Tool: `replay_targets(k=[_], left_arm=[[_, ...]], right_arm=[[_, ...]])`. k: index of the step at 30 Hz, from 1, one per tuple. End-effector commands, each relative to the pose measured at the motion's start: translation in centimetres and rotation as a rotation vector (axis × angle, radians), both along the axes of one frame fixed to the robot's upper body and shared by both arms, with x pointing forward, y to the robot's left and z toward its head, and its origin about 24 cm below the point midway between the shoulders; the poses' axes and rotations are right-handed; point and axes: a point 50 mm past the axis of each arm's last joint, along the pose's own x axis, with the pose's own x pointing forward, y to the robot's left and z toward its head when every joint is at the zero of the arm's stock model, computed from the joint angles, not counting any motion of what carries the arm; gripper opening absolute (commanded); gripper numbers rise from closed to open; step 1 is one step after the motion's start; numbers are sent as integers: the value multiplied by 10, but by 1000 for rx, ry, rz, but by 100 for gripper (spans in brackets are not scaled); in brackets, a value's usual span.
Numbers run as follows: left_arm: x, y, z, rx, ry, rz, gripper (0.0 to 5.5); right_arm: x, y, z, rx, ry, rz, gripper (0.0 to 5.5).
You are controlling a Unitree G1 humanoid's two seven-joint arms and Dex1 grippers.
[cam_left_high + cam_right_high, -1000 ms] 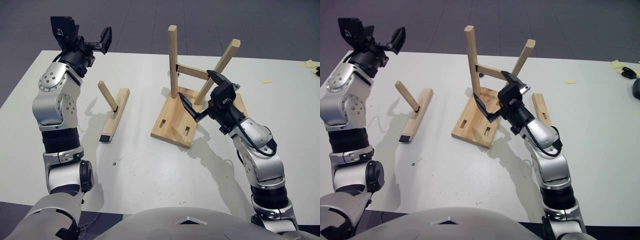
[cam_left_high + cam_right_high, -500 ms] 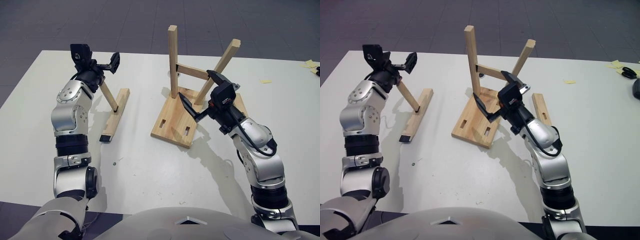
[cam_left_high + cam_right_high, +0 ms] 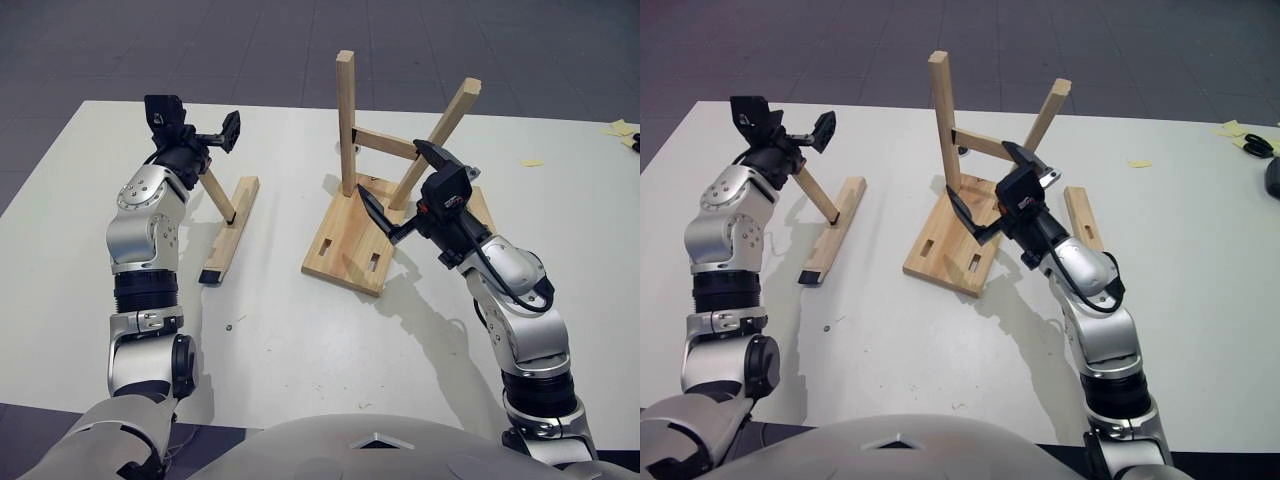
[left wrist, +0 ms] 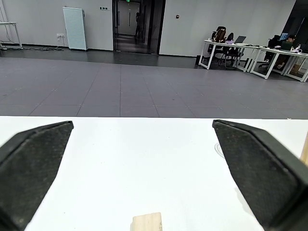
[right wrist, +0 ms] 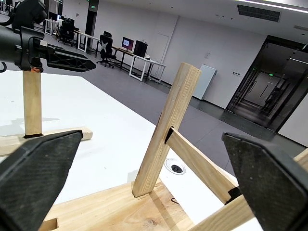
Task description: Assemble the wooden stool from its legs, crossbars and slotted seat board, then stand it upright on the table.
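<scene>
Left eye view: my left pincer [image 3: 197, 130], released and wide, has dropped from high over the far left corner to hang just above the short crossbar [image 3: 216, 192]. That bar stands out of the loose leg [image 3: 232, 228] lying flat near the left edge of the surface [image 3: 300, 340]. A grasp on this half looks next. My right pincer [image 3: 400, 185], also released, has stayed beside the tilted leg [image 3: 440, 135] on the seat board [image 3: 345, 250] mid-surface. A spare leg [image 3: 1077, 212] lies beside the board. My right arm may crowd the two empty slots.
</scene>
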Motion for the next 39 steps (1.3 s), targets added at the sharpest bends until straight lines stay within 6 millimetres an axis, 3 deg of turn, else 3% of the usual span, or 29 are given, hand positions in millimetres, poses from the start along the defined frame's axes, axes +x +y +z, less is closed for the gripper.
replay_targets(k=[1,10,17,26,39], left_arm=[[-1,3,-4,17,14,8,538],[-2,3,-4,8,13,13,538],[-3,-7,20,59,-75,-16,538],[-4,-5,21,44,-68,-11,538],[-3,-12,70,12,-210,-28,538]], right_arm=[[1,-1,2,-3,-5,-4,540],[0,0,1,-7,-2,2,540],[-1,-1,-1,-15,5,5,540],[-1,-1,-1,-15,6,4,540],[0,-1,1,-15,2,5,540]])
